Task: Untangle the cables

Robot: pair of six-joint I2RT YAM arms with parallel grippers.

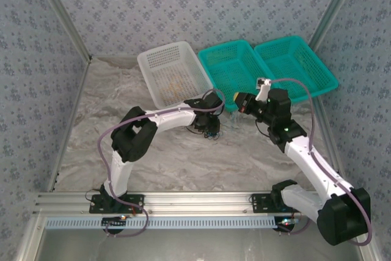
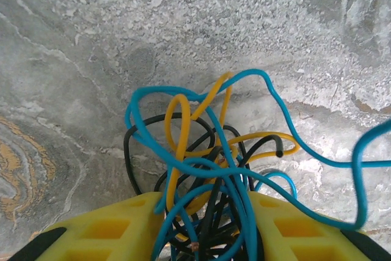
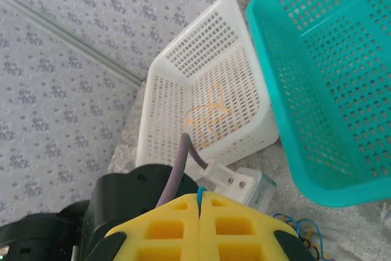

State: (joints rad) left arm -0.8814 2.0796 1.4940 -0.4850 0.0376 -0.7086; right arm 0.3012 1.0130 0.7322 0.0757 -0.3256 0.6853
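Observation:
The cables (image 2: pixel 208 151) are a knotted clump of thin blue, yellow-orange and black wires lying on the marbled table sheet. My left gripper (image 2: pixel 204 203) is closed round the near side of the clump, its yellow fingers (image 2: pixel 122 224) pressing the wires from both sides. From above, this gripper (image 1: pixel 211 128) sits at mid-table with the cables (image 1: pixel 215 134) under it. One blue cable (image 2: pixel 342 163) loops off to the right. My right gripper (image 3: pixel 200 197) is shut, with a blue cable end (image 3: pixel 199 192) pinched between its pads. It hovers by the teal basket, the right gripper (image 1: pixel 238 102) pointing left.
A white basket (image 1: pixel 146 65) stands behind the left gripper, with a thin yellow-orange wire (image 3: pixel 208 117) lying in it. Two teal baskets (image 1: pixel 211 59) (image 1: pixel 324 74) stand at the back right. Patterned walls close in the sides and back.

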